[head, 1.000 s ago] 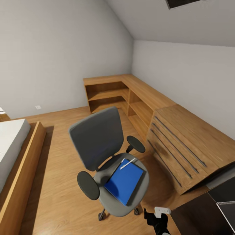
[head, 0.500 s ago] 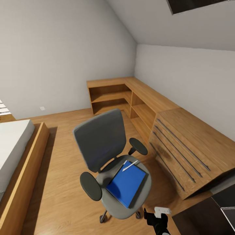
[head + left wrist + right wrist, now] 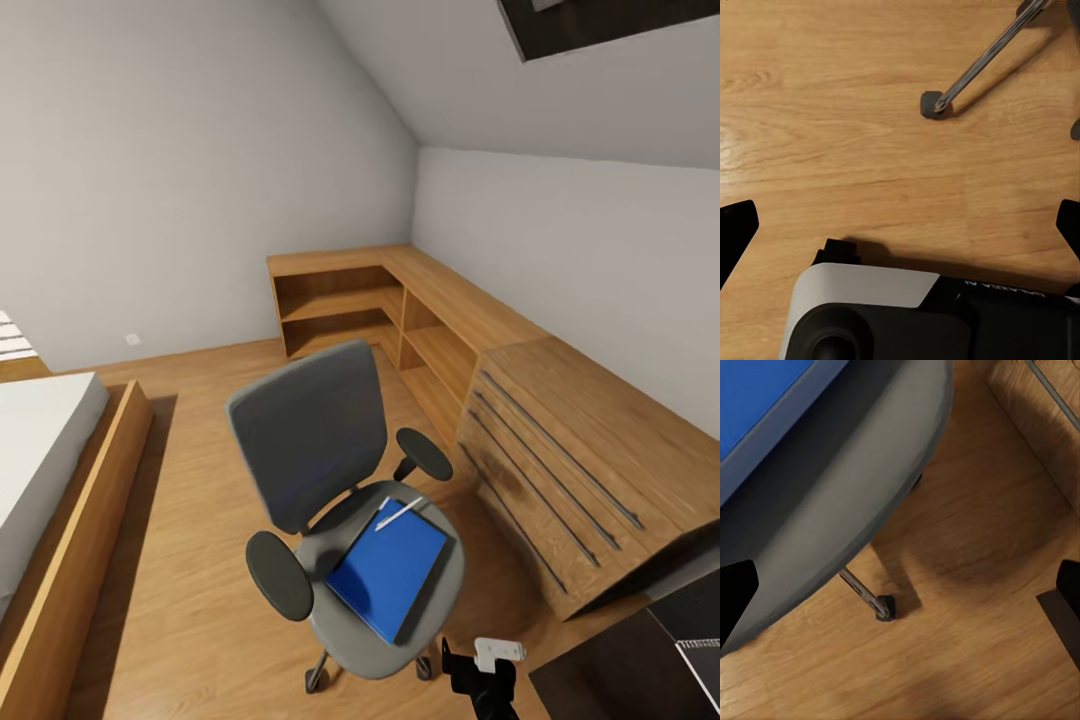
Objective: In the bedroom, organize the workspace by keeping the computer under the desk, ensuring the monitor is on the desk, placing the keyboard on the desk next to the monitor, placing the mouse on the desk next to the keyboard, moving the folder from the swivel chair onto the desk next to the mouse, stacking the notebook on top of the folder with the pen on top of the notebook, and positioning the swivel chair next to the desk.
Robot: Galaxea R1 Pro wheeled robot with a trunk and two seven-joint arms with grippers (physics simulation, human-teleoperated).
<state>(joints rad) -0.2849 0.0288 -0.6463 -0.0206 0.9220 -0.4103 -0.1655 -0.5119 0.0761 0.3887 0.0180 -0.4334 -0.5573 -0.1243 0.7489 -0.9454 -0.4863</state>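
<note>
**Both pincers spread above the floor beside the chair**

The left gripper (image 3: pixel 900 225) is seen with its fingers (image 3: pixel 735 225) wide apart and nothing between them, over bare wooden floor (image 3: pixel 832 112); a chrome chair leg with a castor (image 3: pixel 932 103) lies beyond it. The right gripper (image 3: pixel 900 592) is likewise spread and empty, hanging just beside the seat edge of the swivel chair (image 3: pixel 330 470).

In the head view the folder (image 3: pixel 388 566) is found flat on the chair seat, a pen (image 3: pixel 398 514) resting at its 12 o'clock corner. A wooden chest (image 3: pixel 570 460) stands at the chair's 3 o'clock, a bed (image 3: pixel 60 500) at 9 o'clock. The glossy black desk (image 3: pixel 620 670) is glimpsed at 5 o'clock.
</note>
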